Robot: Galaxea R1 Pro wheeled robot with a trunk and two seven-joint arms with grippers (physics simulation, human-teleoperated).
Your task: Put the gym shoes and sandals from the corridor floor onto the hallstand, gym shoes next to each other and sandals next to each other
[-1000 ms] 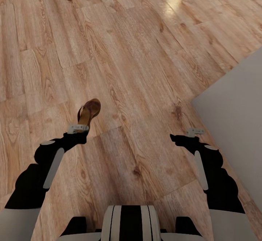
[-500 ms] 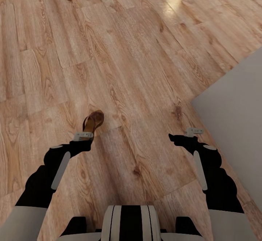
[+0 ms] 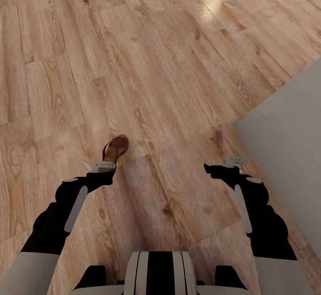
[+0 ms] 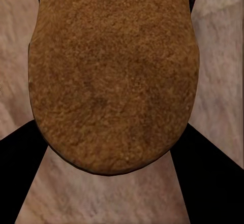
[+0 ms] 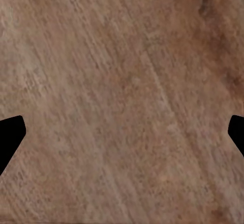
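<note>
Plank floor (image 3: 169,63); left claw (image 3: 107,163) gripping sandal (image 3: 115,148).

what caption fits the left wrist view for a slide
Left gripper holding a brown sandal between its dark fingers above the wood floor.

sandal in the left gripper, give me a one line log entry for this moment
left gripper: shut on sandal | right gripper: open, nothing held | below: corridor floor

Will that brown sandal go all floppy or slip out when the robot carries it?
Probably not floppy: the sandal sticks out straight from the left gripper, keeping its shape. It may not slip easily, since its footbed looks rough and grainy. It seems light, but being held at one end, it could swing.
</note>
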